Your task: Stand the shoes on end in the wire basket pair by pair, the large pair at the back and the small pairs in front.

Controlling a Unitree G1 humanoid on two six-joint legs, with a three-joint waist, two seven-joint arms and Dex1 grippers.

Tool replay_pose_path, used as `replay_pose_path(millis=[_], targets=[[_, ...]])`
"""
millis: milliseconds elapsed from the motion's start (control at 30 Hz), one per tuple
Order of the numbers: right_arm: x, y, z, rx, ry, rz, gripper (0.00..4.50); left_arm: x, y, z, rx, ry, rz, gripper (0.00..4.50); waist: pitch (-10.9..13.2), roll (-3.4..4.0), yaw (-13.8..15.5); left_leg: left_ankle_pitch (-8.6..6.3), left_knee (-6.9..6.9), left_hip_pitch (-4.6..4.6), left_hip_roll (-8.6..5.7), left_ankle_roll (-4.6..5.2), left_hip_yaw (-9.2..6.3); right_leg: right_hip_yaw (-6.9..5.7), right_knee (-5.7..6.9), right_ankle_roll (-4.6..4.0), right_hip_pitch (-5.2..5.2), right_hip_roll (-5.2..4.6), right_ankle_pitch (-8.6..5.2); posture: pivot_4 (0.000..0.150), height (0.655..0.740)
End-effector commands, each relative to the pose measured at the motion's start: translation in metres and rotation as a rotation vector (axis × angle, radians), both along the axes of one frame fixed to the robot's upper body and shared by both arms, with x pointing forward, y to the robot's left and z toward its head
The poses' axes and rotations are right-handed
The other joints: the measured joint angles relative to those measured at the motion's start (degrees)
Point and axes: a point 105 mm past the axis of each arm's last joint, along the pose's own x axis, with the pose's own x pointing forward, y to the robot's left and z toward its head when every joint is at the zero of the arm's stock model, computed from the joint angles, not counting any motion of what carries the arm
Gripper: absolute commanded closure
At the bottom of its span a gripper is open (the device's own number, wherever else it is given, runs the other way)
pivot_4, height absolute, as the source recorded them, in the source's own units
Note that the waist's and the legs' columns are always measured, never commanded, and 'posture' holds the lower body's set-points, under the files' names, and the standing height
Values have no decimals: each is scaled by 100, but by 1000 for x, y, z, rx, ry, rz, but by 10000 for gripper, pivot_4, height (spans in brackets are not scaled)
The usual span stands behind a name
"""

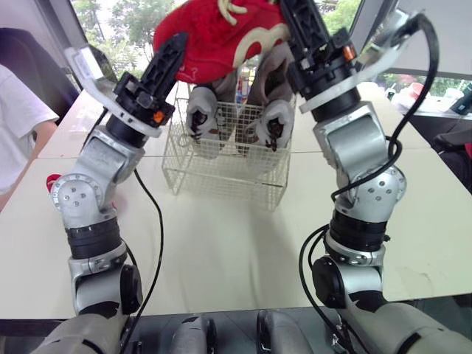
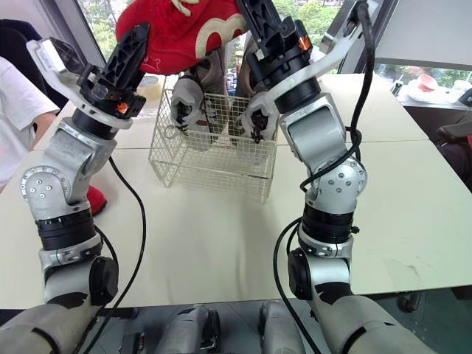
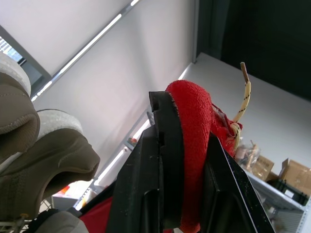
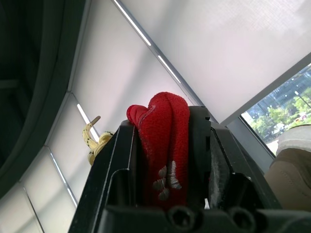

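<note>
Progress is judged to be past halfway. Two tall brown shoes point(image 1: 254, 82) are seen standing on end at the back of the basket point(image 1: 221, 177). Two small grey shoes point(image 1: 202, 110) are stood in front of them, so the large pair and one small pair appear placed.

One red shoe point(image 1: 214, 33) is held in the air above the basket, clear of the wire. It is gripped from both sides. The jaws of the left gripper point(image 1: 171, 53) are closed on its fabric edge, and those of the right gripper point(image 1: 301, 26) are likewise pinched shut on the fabric.

What seems a second red shoe point(image 2: 94, 199) lies on the tabletop point(image 1: 221, 243) beside the left arm, but it is mostly hidden and cannot be confirmed.

Left to do, by this reading: the held shoe is to be stood in the basket, then its mate.

Counted: one basket, two brown, two grey, one red held, one red on the tabletop.
</note>
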Motion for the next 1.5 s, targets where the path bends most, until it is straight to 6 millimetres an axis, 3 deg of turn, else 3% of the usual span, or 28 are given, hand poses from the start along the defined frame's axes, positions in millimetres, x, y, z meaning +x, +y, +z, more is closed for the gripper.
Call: replay_pose_path(millis=[33, 167, 200, 300, 433, 500, 600, 700, 800, 867, 933, 1167, 1300, 1500], targets=[[-15, 1, 13, 16, -77, 31, 32341, -2, -4, -5, 78, -2, 12, 23380, 0, 0, -2, 0, 0, 0, 0, 0, 0, 0, 0, 0, 0, 0, 0, 1500, 7400], [-15, 0, 15, 9, -94, 32, 32341, -5, -3, -14, 139, 13, 13, 1903, 0, 1, -8, 0, -1, 0, 0, 0, 0, 0, 0, 0, -1, 0, 0, 1500, 7400], [-16, -2, 17, 11, -101, 31, 32341, -7, -2, -17, 165, 18, 18, 667, 1, 1, -9, 0, -2, 0, 0, 0, 0, 0, -1, 0, -2, 0, 0, 1500, 7400], [-16, -14, 25, 27, -122, 18, 32341, -7, -1, -30, 299, 25, 105, 667, 1, 1, -10, 0, -2, -4, 0, 0, 0, 0, -1, 0, -4, -3, -1, 1500, 7400], [-19, -48, 46, 90, -160, -16, 32341, -31, 0, -51, 484, 24, 107, 667, 6, 10, -16, -1, -4, -12, 0, 0, 1, 2, -3, -8, -14, -4, -5, 1500, 7400], [-24, -64, 54, 41, -209, -49, 32341, -39, 4, -59, 530, 49, 120, 667, 6, 10, 11, -1, -5, -24, 0, -1, -4, -2, -3, -9, -21, -7, -5, 1500, 7400], [-33, -79, 56, -174, -302, -101, 32341, -49, 7, -73, 600, 86, 150, 667, 6, 10, 19, -5, -4, -39, -3, 5, -11, -6, -20, -23, -24, -14, -13, 1500, 7400], [-39, -77, 34, -541, -375, -122, 32341, -53, 8, -92, 714, 98, 196, 667, 7, 11, 15, -11, -5, -46, -7, 14, -9, -5, -31, -25, -28, -20, -15, 1500, 7400], [-36, -76, 16, -745, -394, -126, 32341, -50, 11, -100, 738, 104, 250, 667, 7, 11, -2, -14, -6, -45, -4, 19, -7, -5, -37, -27, -29, -16, -16, 1500, 7400], [-33, -72, 0, -883, -417, -119, 32341, -37, 18, -105, 775, 89, 404, 667, 7, 13, 4, -15, -6, -45, -1, 18, -5, -5, -38, -28, -31, -12, -16, 1500, 7400], [-30, -67, -15, -999, -442, -102, 32341, -40, 11, -112, 823, 48, 421, 667, 7, 12, 17, -13, -5, -43, -1, 15, -4, -6, -38, -31, -31, -10, -14, 1500, 7400], [-16, -48, -36, -1149, -567, -147, 32341, -55, -6, -128, 840, 30, 366, 667, 6, 10, 26, -11, 3, -89, -4, 13, 1, 2, -33, -29, -75, -15, -11, 1500, 7400], [-8, -43, -44, -1202, -621, -184, 32341, -58, -7, -131, 820, 43, 356, 667, 6, 9, 38, -7, 3, -90, -4, 7, 6, -1, -22, -28, -85, -14, -11, 1500, 7400], [-7, -37, -65, -1211, -588, -83, 32341, -54, -2, -131, 830, 57, 359, 667, 6, 8, 38, -6, 7, -89, -4, 6, 5, -2, -17, -28, -82, -12, -11, 1500, 7400]])
